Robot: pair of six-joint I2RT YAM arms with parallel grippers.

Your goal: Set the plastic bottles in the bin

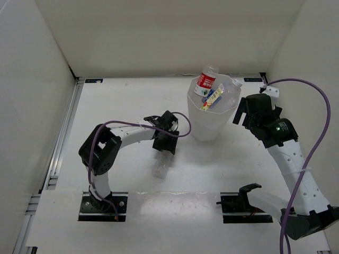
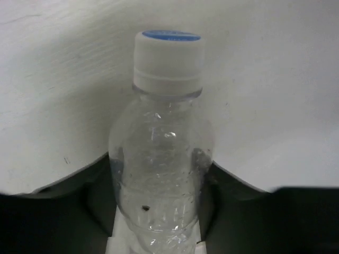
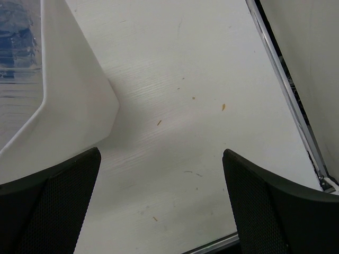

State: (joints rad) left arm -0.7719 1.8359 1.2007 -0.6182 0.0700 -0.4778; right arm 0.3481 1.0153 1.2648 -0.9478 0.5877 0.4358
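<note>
We see the left claw (image 1: 161, 154) clamped on a clear bottle (image 2: 159, 159) with a white cap, its fingers pressed to both sides; the bottle lies on the worktop (image 1: 122, 106), left of the bin (image 1: 212, 126). The right claw (image 3: 161, 159) stands apart just beside the bin, holding nothing. Other bottles (a red-labelled one (image 1: 206, 82) sticks out highest) sit in the bin.

readable text: none | red-label bottle (image 1: 205, 83) in bin (image 1: 209, 129): label print too small to read | cap (image 2: 168, 55) of clear bottle (image 2: 159, 174): blue marking blurred
</note>
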